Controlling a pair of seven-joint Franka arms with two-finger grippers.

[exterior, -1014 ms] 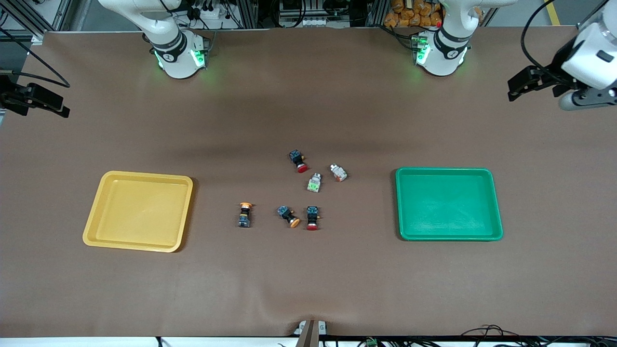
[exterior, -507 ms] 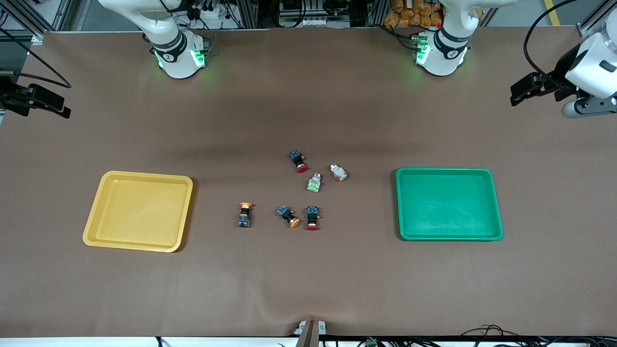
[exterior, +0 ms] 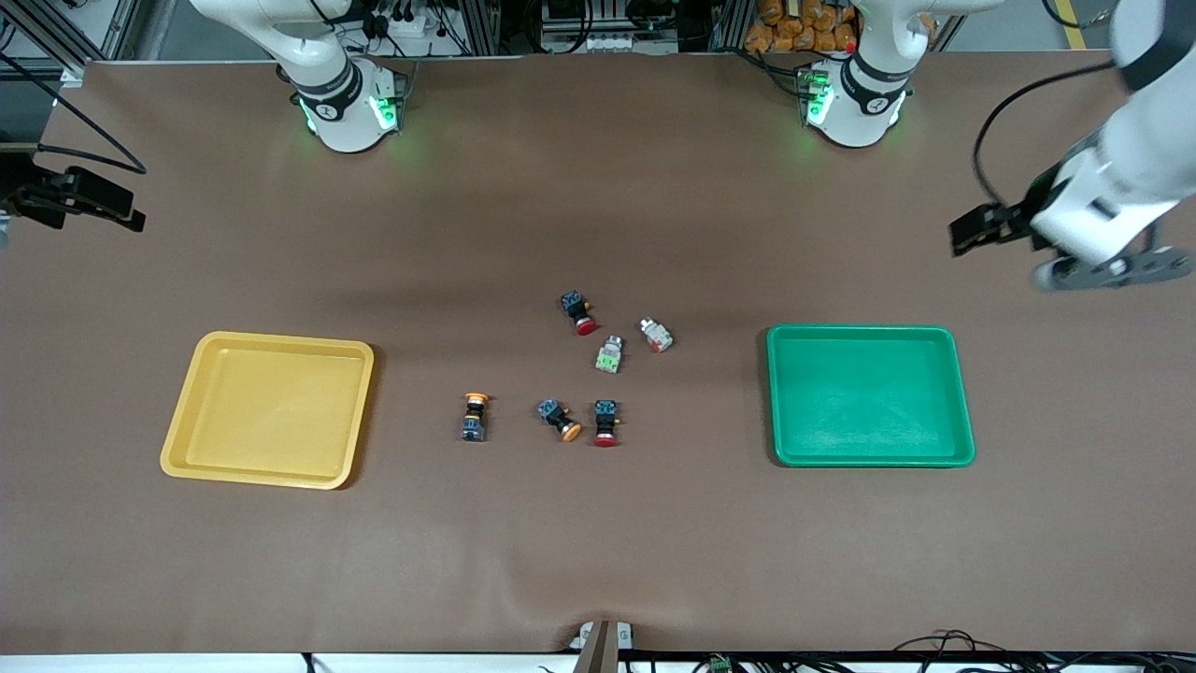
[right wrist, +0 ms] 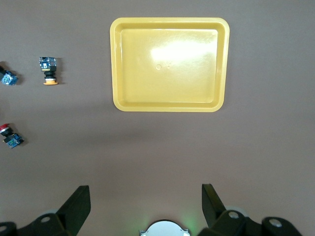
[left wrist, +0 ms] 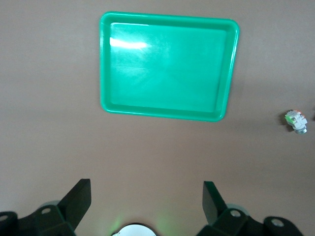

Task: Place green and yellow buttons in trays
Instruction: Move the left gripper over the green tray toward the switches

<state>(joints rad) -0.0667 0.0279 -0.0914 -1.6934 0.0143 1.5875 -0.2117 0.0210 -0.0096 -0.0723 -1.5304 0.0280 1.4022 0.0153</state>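
The empty yellow tray (exterior: 269, 409) lies toward the right arm's end and the empty green tray (exterior: 869, 394) toward the left arm's end. Between them lie two black buttons with orange-yellow caps (exterior: 475, 416) (exterior: 559, 420), a whitish green-marked button (exterior: 609, 355) and a whitish orange-red-marked one (exterior: 656, 335). My left gripper (left wrist: 146, 189) hangs open and empty over bare table just off the green tray (left wrist: 167, 66). My right gripper (right wrist: 145, 192) is open and empty over bare table off the yellow tray (right wrist: 170, 64), at the table's edge.
Two black switches with red caps (exterior: 579, 312) (exterior: 605, 422) lie among the buttons. The left arm's hand (exterior: 1103, 215) is up above the table near the green tray. Both robot bases (exterior: 346, 103) (exterior: 855, 98) stand along the table's edge farthest from the front camera.
The left arm has swung in from the table's end toward the green tray. The right arm has barely shifted. No button or tray has moved.
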